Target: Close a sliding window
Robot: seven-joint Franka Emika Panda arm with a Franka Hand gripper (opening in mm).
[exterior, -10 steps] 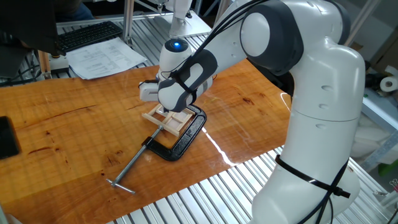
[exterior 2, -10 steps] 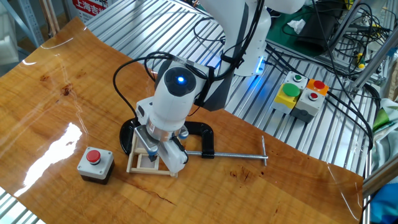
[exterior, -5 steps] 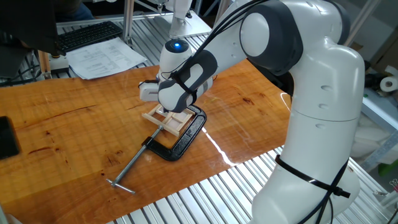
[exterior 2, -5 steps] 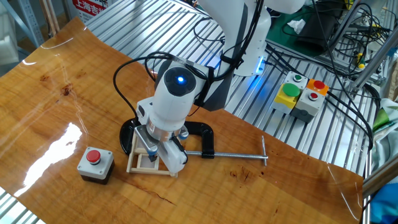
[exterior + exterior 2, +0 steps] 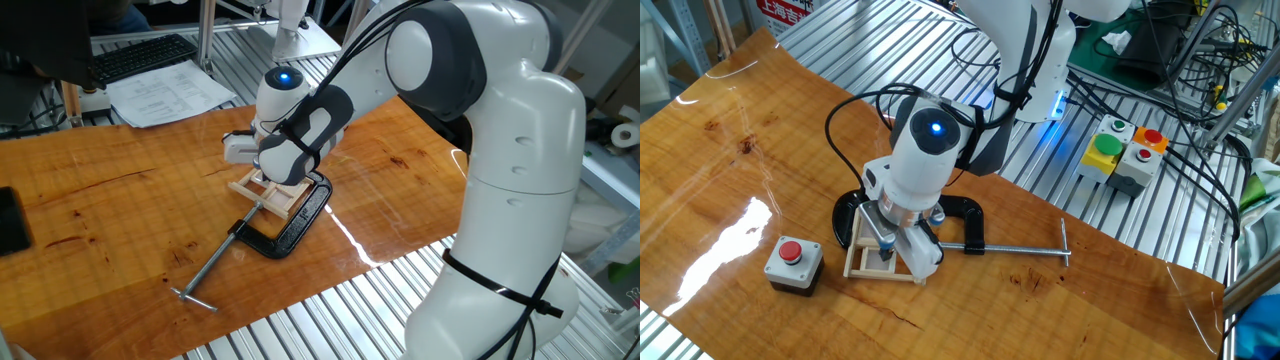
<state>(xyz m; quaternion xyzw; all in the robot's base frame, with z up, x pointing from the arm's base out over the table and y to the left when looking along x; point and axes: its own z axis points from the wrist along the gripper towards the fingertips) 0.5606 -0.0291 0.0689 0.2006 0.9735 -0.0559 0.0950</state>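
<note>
The sliding window (image 5: 270, 192) is a small pale wooden frame lying flat on the wooden table, held in the jaw of a black C-clamp (image 5: 300, 225). In the other fixed view the window (image 5: 868, 262) shows under the robot's hand. My gripper (image 5: 899, 247) points down into the frame, with a blue-padded finger (image 5: 883, 238) and a white finger (image 5: 919, 257) closed together. The hand hides part of the window in both views.
The clamp's long screw rod (image 5: 215, 262) reaches toward the table's front edge; it also shows in the other fixed view (image 5: 1020, 250). A grey box with a red button (image 5: 793, 262) sits close beside the window. A keyboard (image 5: 140, 55) and papers (image 5: 170, 92) lie behind the table.
The robot's fingers have stayed in place over the window. The clamp and the button box have not moved.
</note>
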